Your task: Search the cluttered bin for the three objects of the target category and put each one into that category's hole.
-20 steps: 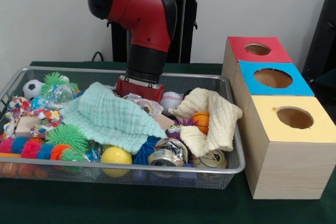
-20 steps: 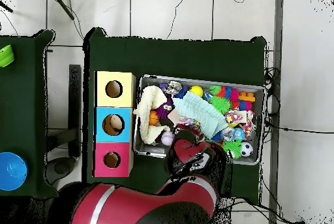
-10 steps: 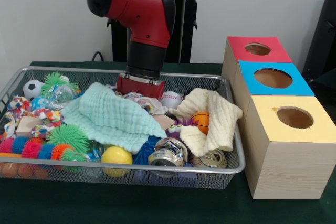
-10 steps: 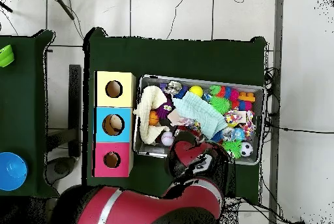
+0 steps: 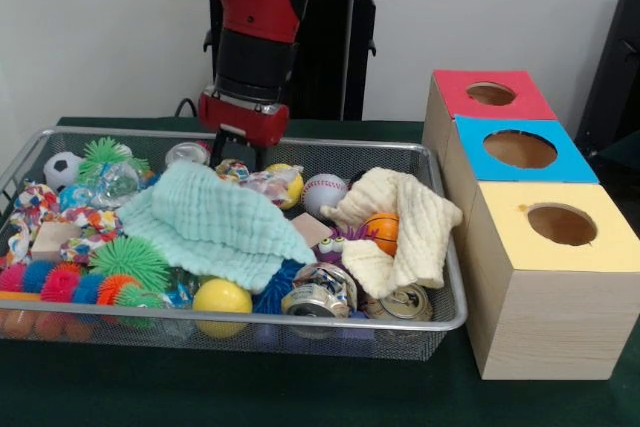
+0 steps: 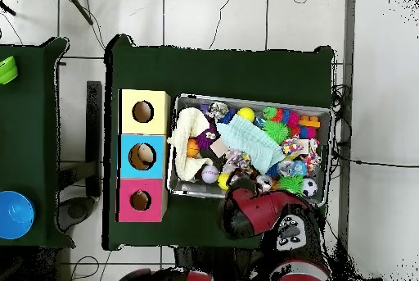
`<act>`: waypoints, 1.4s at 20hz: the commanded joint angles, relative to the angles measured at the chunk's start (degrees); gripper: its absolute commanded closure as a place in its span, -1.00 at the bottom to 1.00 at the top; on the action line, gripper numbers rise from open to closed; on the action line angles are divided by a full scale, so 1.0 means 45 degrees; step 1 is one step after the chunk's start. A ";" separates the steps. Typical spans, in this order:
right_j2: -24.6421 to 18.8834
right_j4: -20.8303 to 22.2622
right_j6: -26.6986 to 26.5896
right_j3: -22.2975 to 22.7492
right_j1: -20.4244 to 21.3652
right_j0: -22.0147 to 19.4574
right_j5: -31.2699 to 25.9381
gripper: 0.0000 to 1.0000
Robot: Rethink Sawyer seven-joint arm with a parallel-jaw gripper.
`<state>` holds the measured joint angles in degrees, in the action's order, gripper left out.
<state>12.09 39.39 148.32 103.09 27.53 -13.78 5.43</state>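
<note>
bin [image 5: 440,307] | hand [image 5: 238,150] above far rim, touching nothing | finger spread unclear

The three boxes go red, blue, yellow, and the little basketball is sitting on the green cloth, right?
Not quite. The front view shows the orange basketball tucked in the cream cloth, not on the green cloth. The boxes do go red, blue, yellow.
</note>
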 commanded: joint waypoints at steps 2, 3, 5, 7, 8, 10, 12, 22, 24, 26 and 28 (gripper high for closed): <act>-0.0467 0.0592 -0.0070 0.0177 -0.0283 0.0800 0.0460 -1.00; 0.0516 0.0069 0.0310 -0.0300 -0.1242 0.1428 0.1513 -1.00; 0.2716 -0.1963 0.0121 -0.1365 -0.3964 0.2812 0.4390 -1.00; 0.3457 -0.3360 -0.0961 -0.2024 -0.5651 0.3062 0.6217 -1.00; 0.3503 -0.3722 -0.1255 -0.2135 -0.5964 0.2975 0.6746 -1.00; 0.3351 -0.3976 -0.1765 -0.2402 -0.6357 0.2620 0.7652 -1.00; 0.3505 -0.4256 -0.1901 -0.2658 -0.6717 0.2656 0.7948 -1.00; 0.4002 -0.4212 -0.1583 -0.3214 -0.7570 0.2775 0.8708 -1.00; 0.4103 -0.4406 -0.1490 -0.3308 -0.7665 0.2793 0.8708 -1.00; 0.4207 -0.4468 -0.1432 -0.3396 -0.7746 0.2814 0.8708 -1.00; 0.4271 -0.4440 -0.1333 -0.3433 -0.7765 0.2770 0.8866 -1.00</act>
<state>34.49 23.67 148.32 96.05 1.09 -0.35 50.20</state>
